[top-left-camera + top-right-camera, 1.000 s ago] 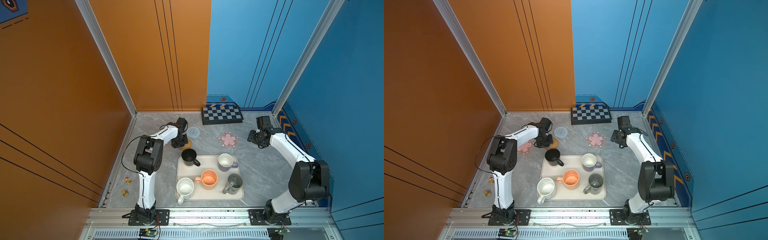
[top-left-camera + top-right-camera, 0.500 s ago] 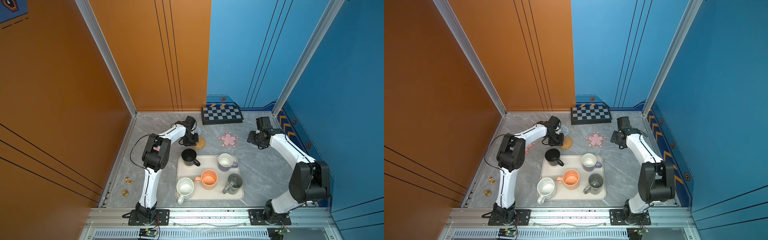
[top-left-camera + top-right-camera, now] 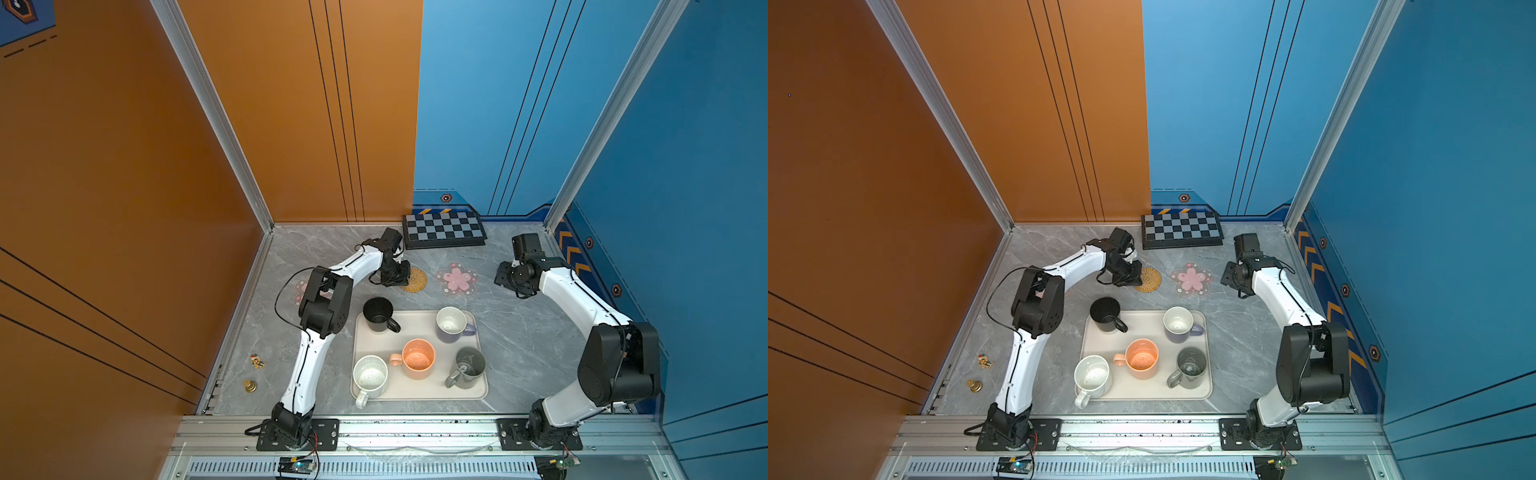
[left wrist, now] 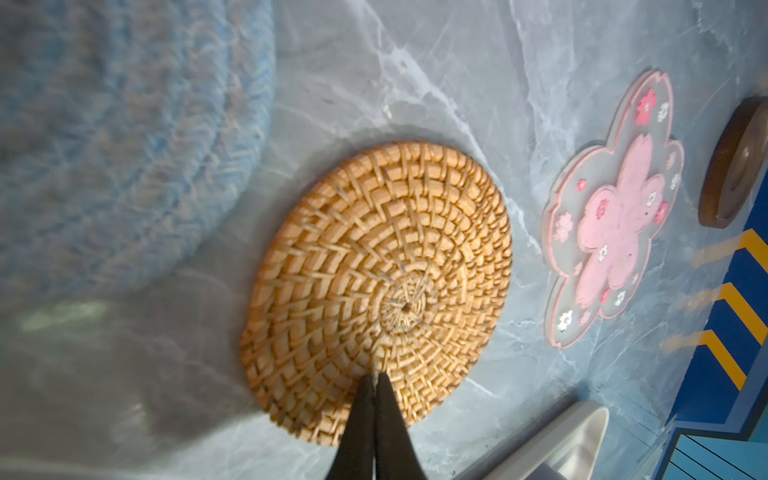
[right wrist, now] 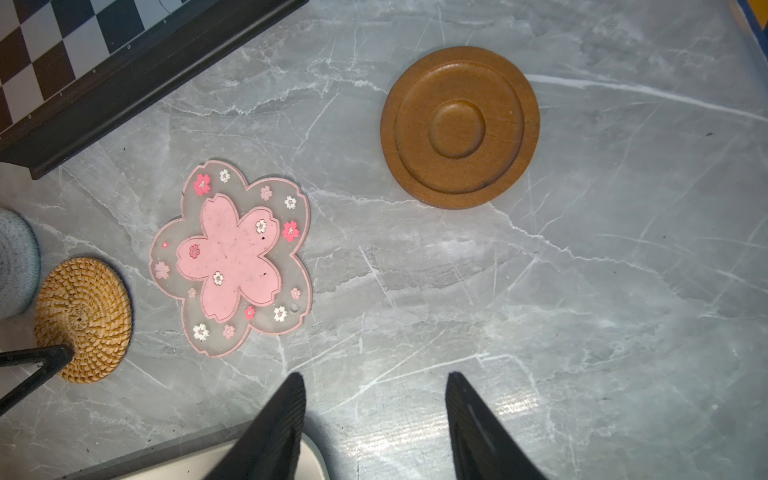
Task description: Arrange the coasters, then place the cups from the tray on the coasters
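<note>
Robotics lab test cell. Enclosure: flat orange wall panels (image 3: 124, 166) from 9 to 12 o'clock, blue wall panels (image 3: 685, 166) from 12 to 3, joined by bare aluminium profile posts (image 3: 208, 112). Work surface: grey marble-patterned tabletop (image 3: 519, 353). At 6 o'clock, a slotted aluminium base rail (image 3: 415, 428) carries the bolted white-and-black left arm (image 3: 307, 365) and right arm (image 3: 582, 299), with a small exposed circuit board (image 3: 295, 464) below.

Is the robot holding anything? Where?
Nothing is gripped. The shut left gripper only rests on the straw coaster near its rim; the right gripper is open, empty.

Five upright mugs (image 3: 417, 359) on cream tray (image 3: 415, 327), coasters (image 3: 456, 279) flat beyond
</note>
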`<state>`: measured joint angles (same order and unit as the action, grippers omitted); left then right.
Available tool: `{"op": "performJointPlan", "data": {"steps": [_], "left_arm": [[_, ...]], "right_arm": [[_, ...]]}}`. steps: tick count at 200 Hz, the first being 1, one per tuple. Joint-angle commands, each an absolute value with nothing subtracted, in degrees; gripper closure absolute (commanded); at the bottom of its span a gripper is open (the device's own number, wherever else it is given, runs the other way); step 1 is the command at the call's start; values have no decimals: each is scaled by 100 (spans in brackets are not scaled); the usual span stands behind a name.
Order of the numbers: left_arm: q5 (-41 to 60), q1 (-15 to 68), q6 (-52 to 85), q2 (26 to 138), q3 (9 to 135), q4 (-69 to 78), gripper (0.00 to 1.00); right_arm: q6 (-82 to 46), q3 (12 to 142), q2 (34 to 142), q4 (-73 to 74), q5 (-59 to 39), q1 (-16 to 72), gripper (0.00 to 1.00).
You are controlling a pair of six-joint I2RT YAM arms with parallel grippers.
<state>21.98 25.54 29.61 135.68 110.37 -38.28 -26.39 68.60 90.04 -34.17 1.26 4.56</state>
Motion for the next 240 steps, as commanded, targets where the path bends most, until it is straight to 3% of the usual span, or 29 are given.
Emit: {"op": "performJointPlan", "data": {"steps": [1,75,125,182,240], "left_arm": [[2262,2664,2999,13993,10971,-4078,93],[2199,2608,3009,13689,10622,-4087,92],[2648,2426,3196,13510,10986,-4079,81],[2222,2253,3354,12778,11171,-4083,81],[2354,1955,3429,12969,11464,-4080,82]], "right_arm": [[-2645,6836,9061,-3601,134,475,43],[-2689,6838,9033,-3603,121,472,43],[-2698,6849,8978,-3630,120,483,43],[-2731,6882,8937,-3639,105,509,43],[-2716,6932,8943,-3682,136,527,43]]}}
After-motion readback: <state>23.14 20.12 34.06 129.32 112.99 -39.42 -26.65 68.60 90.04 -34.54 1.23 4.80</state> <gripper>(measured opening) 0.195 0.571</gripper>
